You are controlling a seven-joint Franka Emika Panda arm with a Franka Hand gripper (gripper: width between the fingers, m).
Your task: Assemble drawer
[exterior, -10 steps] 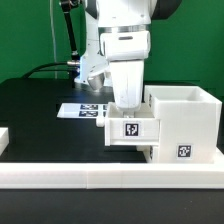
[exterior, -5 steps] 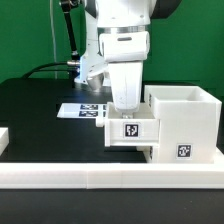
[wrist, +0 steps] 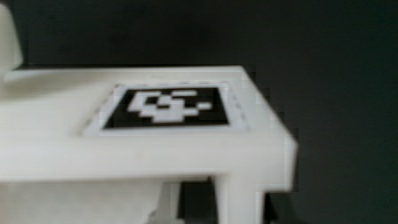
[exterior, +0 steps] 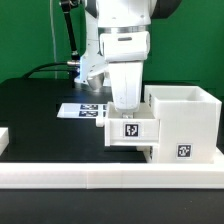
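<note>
White plastic parts lie nearest: a long low white bar (exterior: pixel 110 178) edges the table front, and behind it stands one large hollow white cube casing (exterior: pixel 183 122), open-topped, carrying one visible square tag. One small white box tray (exterior: pixel 132 132) with one tag on its face sits directly beneath the fingers, touching the casing's side toward the exterior view's left; judged, it is placed there to be slid into the casing's opening. A second tray is not visible. One gripper (exterior: pixel 128 104) hangs over the tray's top edge; its fingers are clamped on the tray wall. The wrist view shows only one tagged white surface, blurred. Beyond the fingers lies one flat white marker board (exterior: pixel 83 110), showing at least two tags.
</note>
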